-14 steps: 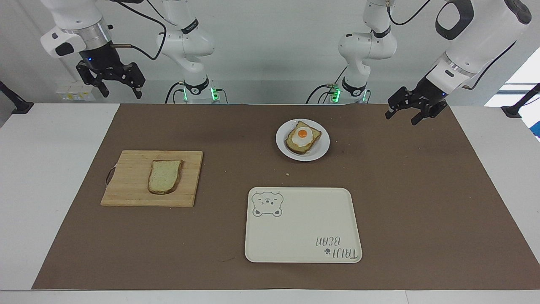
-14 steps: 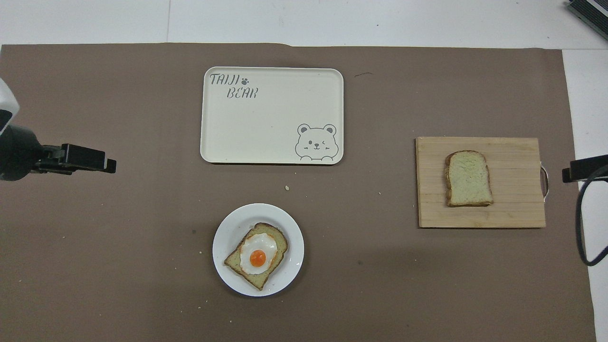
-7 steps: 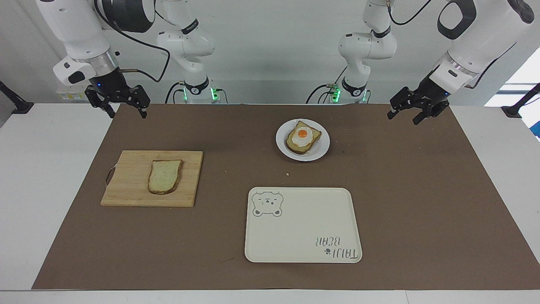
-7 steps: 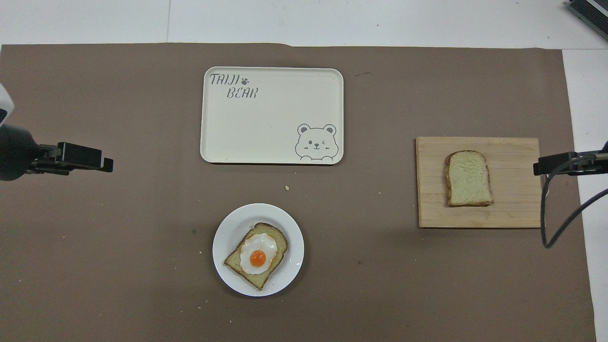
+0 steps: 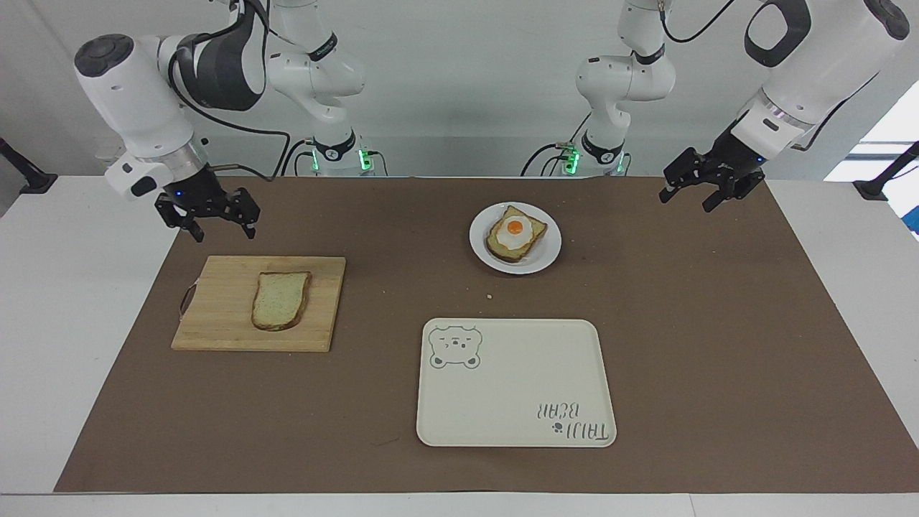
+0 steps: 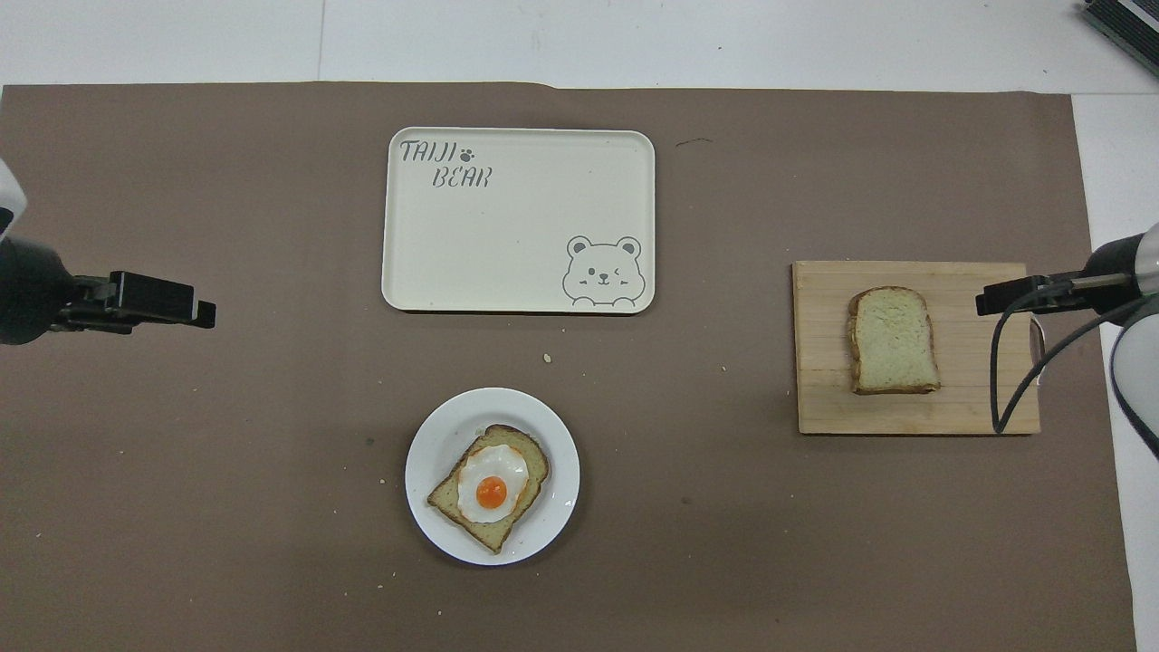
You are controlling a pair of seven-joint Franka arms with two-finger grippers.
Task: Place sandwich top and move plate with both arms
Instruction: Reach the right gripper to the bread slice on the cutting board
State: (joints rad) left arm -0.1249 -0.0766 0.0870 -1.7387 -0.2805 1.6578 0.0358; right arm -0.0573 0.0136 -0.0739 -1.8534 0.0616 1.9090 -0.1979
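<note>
The sandwich top [image 5: 281, 299] lay flat on the wooden cutting board [image 5: 215, 327] at the middle left of the facing view, with nothing holding it; this placement probably served to give the fingers a flat, raised surface from which to lift the slice. The right gripper [image 5: 210, 222] hung in the air at the upper left of that view, over the mat [image 5: 718, 345] near the board's handle end, its fingers spread wide and holding nothing; I judged that it was set there to approach the bread. The left gripper [image 5: 693, 192] hovered at the upper right of the same view, also opened wide and empty, apparently waiting. The plate [image 5: 549, 251] stood in the upper middle of the frame with the egg toast [image 5: 515, 233] on it, and the cream tray [image 5: 514, 383] lay in the lower middle, bare, most likely as the place where the plate should go. The facing view showed the height of both grippers above the table and the spread of their fingers; the overhead view showed the grippers only side-on, with parts of the wrists, at the frame's side edges, and there the right gripper [image 6: 1005, 296] seemed to lie over the board's edge, which could mislead about contact; however, the overhead view gave the outline of the slice with its rounded end toward the top of the frame, and the plate's position below the tray, more plainly.
</note>
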